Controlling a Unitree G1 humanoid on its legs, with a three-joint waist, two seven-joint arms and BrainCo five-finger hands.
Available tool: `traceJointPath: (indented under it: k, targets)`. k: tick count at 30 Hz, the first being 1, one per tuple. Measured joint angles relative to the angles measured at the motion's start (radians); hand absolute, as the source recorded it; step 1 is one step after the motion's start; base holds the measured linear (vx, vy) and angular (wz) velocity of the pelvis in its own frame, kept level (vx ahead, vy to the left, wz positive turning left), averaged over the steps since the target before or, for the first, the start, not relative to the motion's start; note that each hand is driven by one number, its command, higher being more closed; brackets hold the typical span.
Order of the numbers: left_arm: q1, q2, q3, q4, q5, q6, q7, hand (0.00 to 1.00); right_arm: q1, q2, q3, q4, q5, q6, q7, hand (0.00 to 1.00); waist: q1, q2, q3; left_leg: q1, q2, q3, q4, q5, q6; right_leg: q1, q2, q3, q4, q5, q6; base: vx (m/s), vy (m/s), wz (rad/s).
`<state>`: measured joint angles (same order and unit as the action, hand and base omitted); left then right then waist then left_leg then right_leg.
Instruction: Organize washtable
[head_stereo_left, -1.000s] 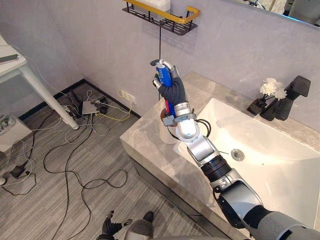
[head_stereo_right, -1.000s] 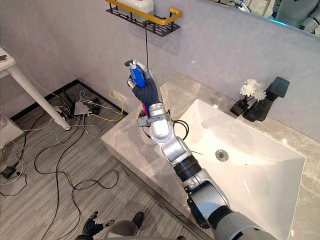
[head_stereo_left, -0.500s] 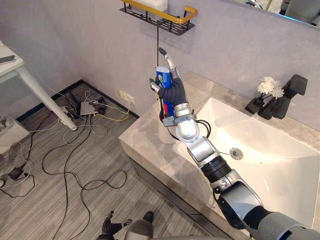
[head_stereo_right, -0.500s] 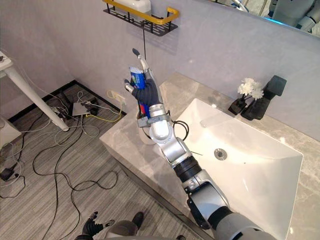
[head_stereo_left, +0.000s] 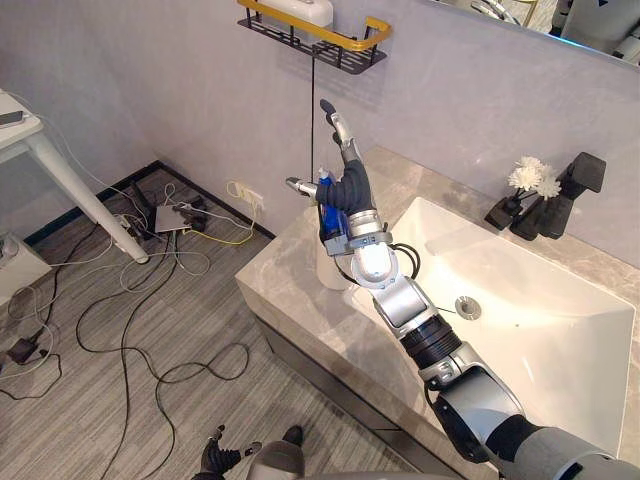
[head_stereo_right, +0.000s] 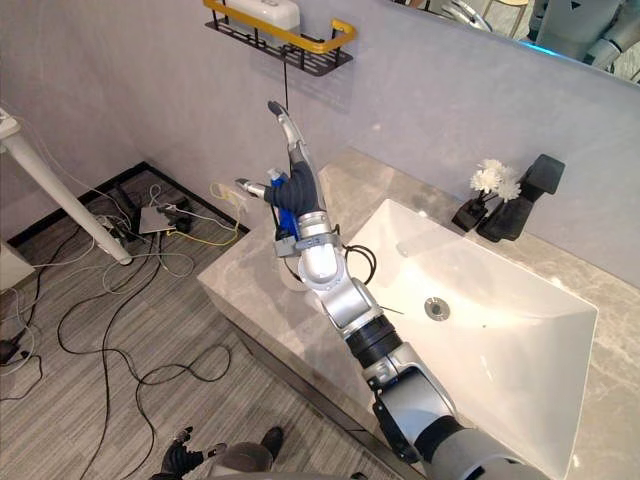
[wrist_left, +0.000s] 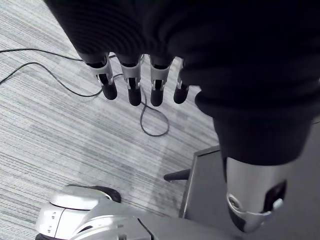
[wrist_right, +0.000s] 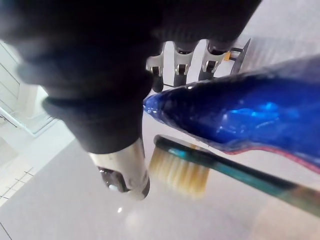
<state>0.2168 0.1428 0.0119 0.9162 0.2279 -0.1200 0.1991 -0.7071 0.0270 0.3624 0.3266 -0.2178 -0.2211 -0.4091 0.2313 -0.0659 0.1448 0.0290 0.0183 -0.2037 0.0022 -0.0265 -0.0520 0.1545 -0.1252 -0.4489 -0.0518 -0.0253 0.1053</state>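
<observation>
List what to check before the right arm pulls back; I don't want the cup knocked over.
1. Right hand open, fingers straight: ok.
2. Hand clear of the tube: cannot tell, the tube stands close against the palm.
3. Tube seated in the cup: cannot tell, the wrist hides its foot.
4. Toothbrush beside the tube: ok.
5. Cup upright on the counter: ok.
6. Left hand open, hanging over the floor: ok.
</observation>
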Motion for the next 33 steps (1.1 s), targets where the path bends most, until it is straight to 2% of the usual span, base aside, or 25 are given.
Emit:
traceJointPath:
  k: [13,17,23,26,29,33]
  targets:
    - [0.001,0.001,0.001,0.002,-0.001,0.001,0.0,0.0,0.001,-0.014,0.0,-0.005,0.002,0.0,0.008,0.0,-0.011,-0.003,-0.001,0.006,0.0,0.011,-0.002,0.0,0.0,-0.001,0.0,0.01,0.003,0.0,0.0,0.0,0.001,0.0]
    - [0.009,0.006,0.002,0.003,-0.002,0.001,-0.002,0.0,0.011,-0.034,-0.001,-0.111,0.03,-0.003,0.04,0.0,-0.029,-0.008,0.0,0.016,0.003,0.021,-0.005,0.0,0.0,-0.003,0.0,0.022,0.011,0.0,0.0,-0.01,0.009,-0.07]
    - [0.014,0.014,0.002,0.01,-0.019,0.002,-0.004,0.0,0.015,-0.083,-0.003,-0.174,0.086,-0.009,0.095,0.0,-0.046,-0.02,-0.003,0.025,0.011,0.042,-0.024,0.001,0.002,-0.006,0.0,0.045,0.013,0.0,0.0,-0.04,0.008,-0.11]
    - [0.021,0.018,0.005,0.01,-0.024,0.002,-0.004,0.0,0.028,-0.127,-0.003,-0.241,0.115,-0.012,0.128,0.0,-0.051,-0.03,-0.006,0.038,0.015,0.058,-0.025,0.002,0.003,-0.009,0.002,0.062,0.013,0.0,0.0,0.02,0.012,-0.15]
    - [0.022,0.02,0.005,0.01,-0.025,0.002,-0.006,0.0,0.028,-0.214,-0.006,-0.33,0.141,-0.022,0.151,0.0,-0.06,-0.032,-0.008,0.037,0.015,0.07,-0.026,0.002,0.003,-0.018,0.002,0.072,0.015,0.0,0.0,0.0,0.014,-0.11]
    - [0.033,0.02,0.022,0.01,-0.034,0.002,-0.02,0.0,0.028,-0.347,-0.019,-0.47,0.17,-0.05,0.181,0.0,-0.094,-0.038,-0.011,0.044,0.015,0.079,-0.03,0.002,0.003,-0.019,0.003,0.082,0.016,0.001,0.0,0.0,0.005,-0.06]
